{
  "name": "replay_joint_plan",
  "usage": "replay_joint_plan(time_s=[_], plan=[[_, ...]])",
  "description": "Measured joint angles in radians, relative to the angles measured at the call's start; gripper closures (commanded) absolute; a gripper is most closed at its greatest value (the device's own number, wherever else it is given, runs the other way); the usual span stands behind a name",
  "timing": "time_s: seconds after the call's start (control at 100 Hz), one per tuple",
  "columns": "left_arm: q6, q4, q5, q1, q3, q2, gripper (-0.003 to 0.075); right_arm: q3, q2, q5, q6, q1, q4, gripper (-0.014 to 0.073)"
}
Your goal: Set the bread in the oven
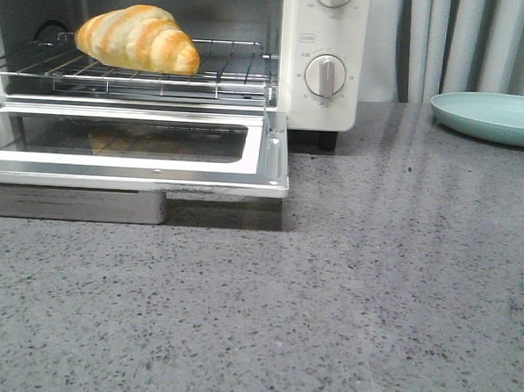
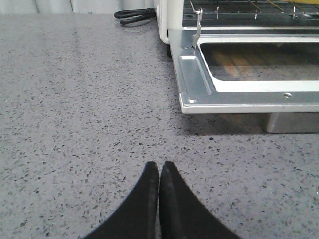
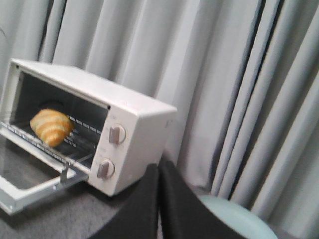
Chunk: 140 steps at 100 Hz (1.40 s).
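Bread (image 1: 138, 38) lying on the wire rack (image 1: 225, 71) inside the oven (image 1: 316, 93), door (image 1: 141, 146) dropped flat over the grey speckled tabletop (image 1: 372, 281). Left hand (image 2: 159, 172) low above the tabletop, fingers pressed together, nothing between them, just off the door's corner and well apart from the bread. Right hand (image 3: 158, 174) raised beside the oven's dial side, fingers closed and seemingly empty, though the view is soft; bread (image 3: 51, 127) well apart from it. Pale green plate (image 1: 495, 116) to the oven's right.

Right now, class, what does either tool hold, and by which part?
Nothing. Left tool and right tool are shut and empty; the golden-orange striped bread lies on the oven's wire rack.
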Motion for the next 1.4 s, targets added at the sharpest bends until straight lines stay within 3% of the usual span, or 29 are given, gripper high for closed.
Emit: replay_joint_plan(time_s=[0.12, 0.26, 0.6, 0.73, 0.88, 1.4], plan=[[0.000, 0.000, 0.000, 0.000, 0.000, 0.000, 0.0741, 0.043, 0.000, 0.092, 0.000, 0.000, -0.002, 0.0643], [0.000, 0.000, 0.000, 0.000, 0.000, 0.000, 0.0741, 0.149, 0.000, 0.027, 0.000, -0.026, 0.043, 0.0643], [0.000, 0.000, 0.000, 0.000, 0.000, 0.000, 0.0741, 0.481, 0.043, -0.349, 0.000, -0.417, 0.365, 0.0643], [0.000, 0.000, 0.000, 0.000, 0.000, 0.000, 0.0741, 0.551, 0.038, -0.350, 0.000, -0.489, 0.457, 0.0643], [0.000, 0.000, 0.000, 0.000, 0.000, 0.000, 0.0741, 0.551, 0.010, -0.238, 0.000, -0.517, 0.487, 0.0644], [0.000, 0.000, 0.000, 0.000, 0.000, 0.000, 0.0741, 0.551, 0.010, -0.236, -0.001, -0.517, 0.488, 0.0643]])
